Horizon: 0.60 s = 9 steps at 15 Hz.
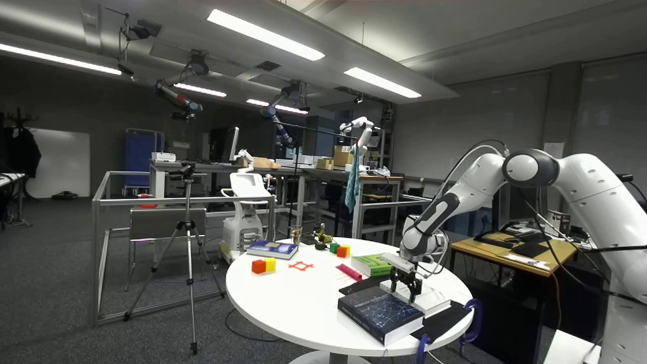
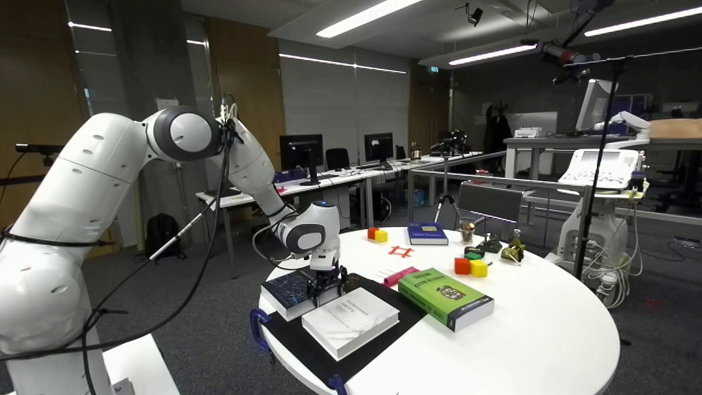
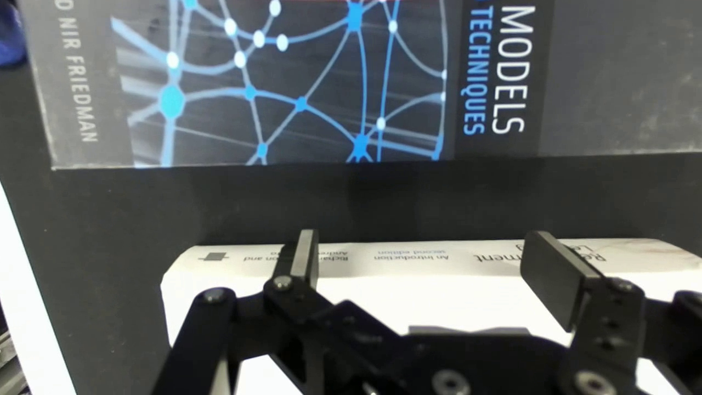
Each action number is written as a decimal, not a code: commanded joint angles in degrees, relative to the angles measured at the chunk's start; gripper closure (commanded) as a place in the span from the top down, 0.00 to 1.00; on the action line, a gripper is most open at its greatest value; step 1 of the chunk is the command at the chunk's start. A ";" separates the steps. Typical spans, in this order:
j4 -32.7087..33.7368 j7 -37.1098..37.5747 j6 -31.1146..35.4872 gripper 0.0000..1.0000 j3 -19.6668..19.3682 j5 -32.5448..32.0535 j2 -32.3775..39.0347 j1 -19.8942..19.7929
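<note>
Nearest, at left in an exterior view: white robot arm; then a blue clamp, probably pinning the black mat to the surface; dark book; empty tool, spread wide; near it, a white book flat on the mat.

In both exterior views, the round table and arm are shown from opposite sides, well back, slightly above; in the wrist view, a dark book and white book are seen from close overhead.
</note>
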 commanded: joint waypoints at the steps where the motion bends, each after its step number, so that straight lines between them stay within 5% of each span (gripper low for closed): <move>1: 0.18 -3.77 -3.11 1.00 0.56 2.75 -1.29 -2.62; 9: -0.26 -6.78 -3.64 1.00 -0.18 4.26 -1.83 -5.30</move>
